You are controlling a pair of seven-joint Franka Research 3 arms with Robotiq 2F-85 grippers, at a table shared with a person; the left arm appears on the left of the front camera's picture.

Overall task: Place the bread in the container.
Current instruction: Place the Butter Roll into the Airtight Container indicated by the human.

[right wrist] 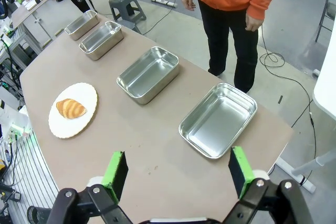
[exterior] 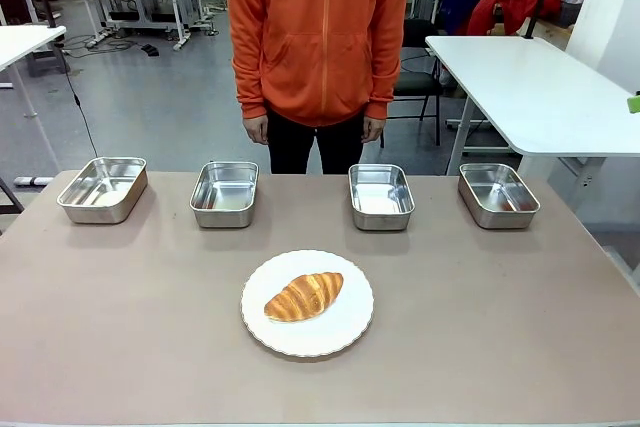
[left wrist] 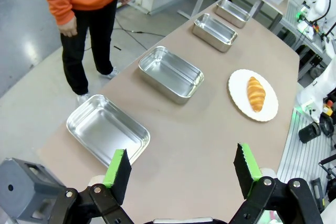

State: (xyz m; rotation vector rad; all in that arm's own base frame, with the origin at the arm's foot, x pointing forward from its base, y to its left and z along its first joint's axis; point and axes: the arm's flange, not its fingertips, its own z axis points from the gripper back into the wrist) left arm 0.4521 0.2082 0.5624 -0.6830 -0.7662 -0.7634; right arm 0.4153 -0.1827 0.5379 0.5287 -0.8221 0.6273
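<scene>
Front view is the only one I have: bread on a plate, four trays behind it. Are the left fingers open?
Observer: Yes, the left fingers stand wide apart with nothing between them.
Operator: And the right ones?
Observer: The right fingers are open and empty too.
Operator: Where do the left fingers hang?
Observer: Over the left end of the table, beside the end tray. The bread lies farther along, on its plate.
</scene>
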